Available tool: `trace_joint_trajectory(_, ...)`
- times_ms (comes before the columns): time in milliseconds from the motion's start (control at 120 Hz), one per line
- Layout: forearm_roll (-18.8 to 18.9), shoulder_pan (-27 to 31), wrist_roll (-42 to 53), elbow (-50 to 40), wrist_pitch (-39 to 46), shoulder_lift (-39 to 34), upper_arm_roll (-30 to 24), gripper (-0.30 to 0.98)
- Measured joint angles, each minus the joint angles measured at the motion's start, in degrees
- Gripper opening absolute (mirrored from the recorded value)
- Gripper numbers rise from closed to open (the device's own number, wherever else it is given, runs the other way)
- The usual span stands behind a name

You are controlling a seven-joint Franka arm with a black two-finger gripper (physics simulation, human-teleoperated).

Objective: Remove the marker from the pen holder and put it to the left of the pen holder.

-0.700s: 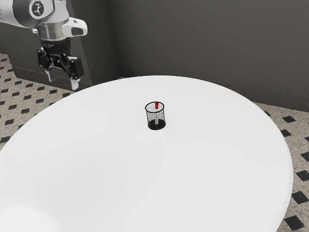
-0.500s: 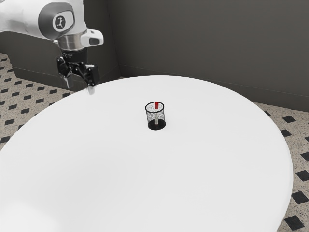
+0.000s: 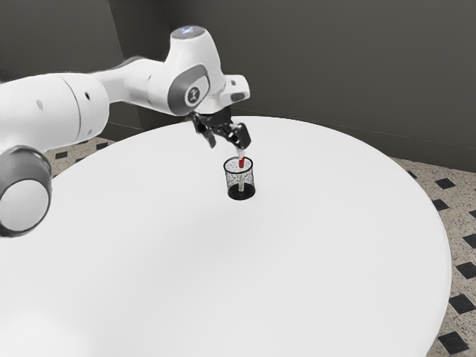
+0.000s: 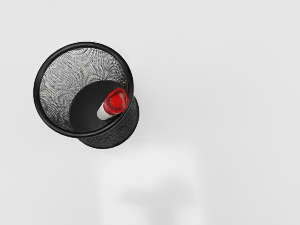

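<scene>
Count: one table [image 3: 186, 275], round and white; one pen holder [image 3: 240, 195]; one marker [image 3: 242, 162]; one robot arm [image 3: 141, 82] with one two-fingered gripper [image 3: 226, 147].

Pen holder: black mesh with a dark rim and a dark base, upright on the table. In the exterior view it stands nearer the table's far edge than its near edge, about midway between the left and right edges. The table is round, so positions are read from its edge.

Marker: inside the pen holder, red cap up, pale body down toward the base. It stands slightly tilted; in the wrist view the cap overlaps the rim at one side. The mesh wall surrounds the body, and the rim rings the upper part.

Gripper: open, its two fingers apart with nothing held between them. It is above the table by the pen holder, toward the exterior view's left. One finger is just above the red cap in that view; whether they touch cannot be told.

Surroundings: the arm comes in from the exterior view's left, across the table's edge on that side. A soft grey shadow [image 4: 164, 197] lies on the table near the pen holder. Behind the table is a dark grey wall [image 3: 335, 67]; the floor [image 3: 454, 260] is speckled, with dark diamond shapes.
</scene>
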Motion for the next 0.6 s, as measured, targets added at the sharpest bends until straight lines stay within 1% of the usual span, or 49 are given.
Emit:
trace_joint_trajectory(83, -0.03, 0.11, -0.04, 1.69, 2.28, 3.84, 0.05, 0.69)
trace_joint_trajectory(217, -0.07, 0.48, 0.36, 4.35, 5.48, 8.08, 0.21, 0.69)
trace_joint_trajectory(600, -0.31, 1.34, 1.51, 6.50, 13.72, 12.85, 0.33, 0.69)
